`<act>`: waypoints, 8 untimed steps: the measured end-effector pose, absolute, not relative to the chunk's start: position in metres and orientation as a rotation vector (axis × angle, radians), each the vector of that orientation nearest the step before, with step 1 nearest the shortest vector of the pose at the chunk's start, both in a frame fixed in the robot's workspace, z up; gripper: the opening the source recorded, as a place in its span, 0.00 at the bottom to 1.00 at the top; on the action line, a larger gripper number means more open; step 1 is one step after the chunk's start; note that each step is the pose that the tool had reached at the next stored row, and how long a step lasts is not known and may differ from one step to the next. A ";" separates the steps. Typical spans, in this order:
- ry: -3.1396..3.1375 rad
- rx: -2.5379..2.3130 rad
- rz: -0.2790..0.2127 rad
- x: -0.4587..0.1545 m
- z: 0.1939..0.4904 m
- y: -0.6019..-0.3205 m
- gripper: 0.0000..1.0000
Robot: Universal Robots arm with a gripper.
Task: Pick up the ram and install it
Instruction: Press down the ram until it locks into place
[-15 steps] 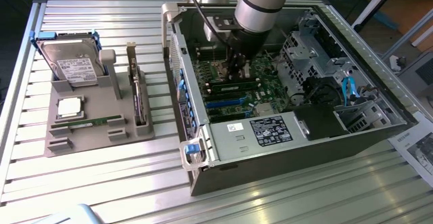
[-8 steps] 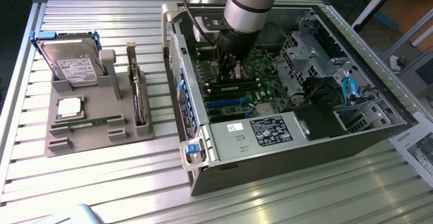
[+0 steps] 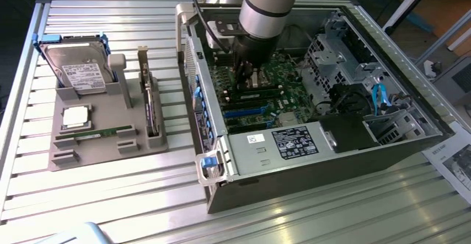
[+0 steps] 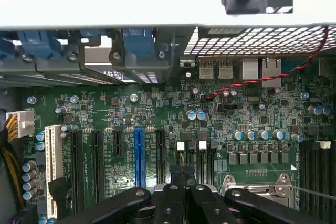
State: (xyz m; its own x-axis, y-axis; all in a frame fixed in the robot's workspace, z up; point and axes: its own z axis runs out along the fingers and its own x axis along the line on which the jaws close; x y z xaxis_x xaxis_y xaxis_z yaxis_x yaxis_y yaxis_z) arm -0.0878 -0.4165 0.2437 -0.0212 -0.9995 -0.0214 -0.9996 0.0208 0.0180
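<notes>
The ram (image 3: 95, 136) is a thin green stick in my gripper; a second one stands on edge in the grey holder (image 3: 103, 155) on the table, at the exterior view's left. My gripper (image 3: 245, 81) holds the ram at the memory slots, down inside the open computer case (image 3: 316, 144) and just above the green motherboard (image 3: 283, 70). In the wrist view the gripper (image 4: 182, 176) is shut, its black fingers pressed together with the ram's thin edge seen between them. It hovers over the board beside the silver processor socket (image 4: 257, 184) and near the blue expansion slot (image 4: 139, 156).
The grey holder also carries a hard drive (image 3: 77, 70), a square silver processor chip (image 3: 76, 117) and an upright dark expansion card (image 3: 149, 111). Case walls, a drive cage (image 3: 335, 51) and cables (image 3: 379, 97) surround the arm. Dark memory slots (image 4: 315, 177) sit beside the socket.
</notes>
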 end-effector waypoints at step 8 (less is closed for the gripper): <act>2.242 -2.196 0.044 -0.088 0.240 -0.416 0.10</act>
State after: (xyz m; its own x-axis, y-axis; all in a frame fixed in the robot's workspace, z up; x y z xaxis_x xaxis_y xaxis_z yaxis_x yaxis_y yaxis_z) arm -0.0878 -0.4165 0.2395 -0.0212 -0.9995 -0.0216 -0.9996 0.0209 0.0179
